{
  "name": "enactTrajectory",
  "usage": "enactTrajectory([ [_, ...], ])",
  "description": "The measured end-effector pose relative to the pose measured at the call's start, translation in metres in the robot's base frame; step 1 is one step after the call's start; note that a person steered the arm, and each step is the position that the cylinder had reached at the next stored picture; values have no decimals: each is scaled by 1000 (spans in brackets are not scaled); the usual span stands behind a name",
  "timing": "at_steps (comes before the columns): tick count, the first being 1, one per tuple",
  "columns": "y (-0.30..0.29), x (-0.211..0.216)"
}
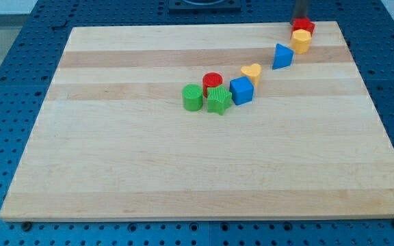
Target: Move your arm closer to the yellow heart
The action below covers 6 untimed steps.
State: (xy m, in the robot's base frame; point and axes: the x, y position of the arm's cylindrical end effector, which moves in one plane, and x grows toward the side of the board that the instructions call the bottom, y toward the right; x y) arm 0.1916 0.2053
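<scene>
Yellow heart-shaped block [252, 72], the one I am to approach, lies on the far half of the pale wooden board [183, 171], a little right of the board's centre line and well apart from my rod. My tip [299, 20] shows only as the lower end of a dark rod coming in from the view's top at the far right, and it meets the top of the red block [306, 26] there, so I cannot tell where the tip ends or whether it touches that block or sits just behind it; being a plain rod, it has nothing to spread or press together. That red block, whose shape I cannot make out, sits at the far right edge of the board, with a yellow block of roughly hexagonal shape [301, 40] touching its near side. Nearer and to the left comes a blue triangular block [282, 56], just beside the yellow one but apart from it. Further left along the same slanting line is the heart, and just beside the heart's near-left side stands a blue cube [241, 90]. Left of the cube is a tight group: a red cylinder [212, 81] on the far side, a green star-shaped block [217, 100] touching the cube's left, and a green cylinder [192, 97] at the left end. Around the board runs a blue perforated table top [12, 82].
</scene>
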Motion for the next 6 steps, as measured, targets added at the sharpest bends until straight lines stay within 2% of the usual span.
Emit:
enactTrajectory([
  [2,-25,1],
  [3,-92,21],
  [4,-137,66],
  [6,-145,146],
])
